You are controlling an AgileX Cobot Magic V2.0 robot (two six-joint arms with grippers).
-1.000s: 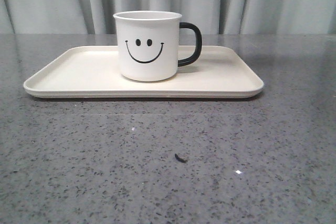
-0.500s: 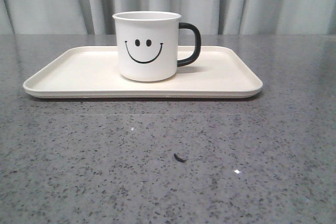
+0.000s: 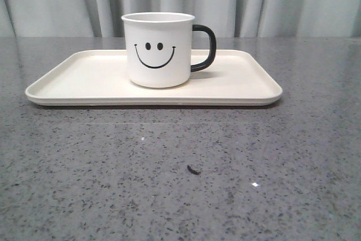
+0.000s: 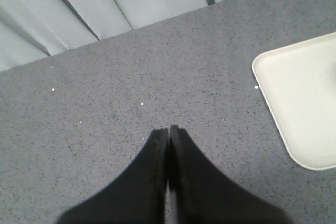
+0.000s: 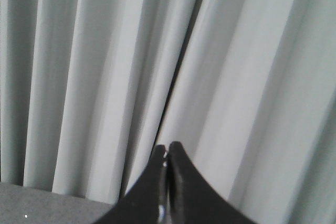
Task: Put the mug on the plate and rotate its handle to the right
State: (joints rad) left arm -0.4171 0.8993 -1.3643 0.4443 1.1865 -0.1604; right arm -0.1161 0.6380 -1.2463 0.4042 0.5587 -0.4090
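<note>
The mug stands upright on the plate, smiley face toward me, its handle pointing to my right. The plate lies on the grey table. My left gripper is closed with nothing in it, over bare table beside the plate's corner. My right gripper is closed and empty too, facing the curtain.
</note>
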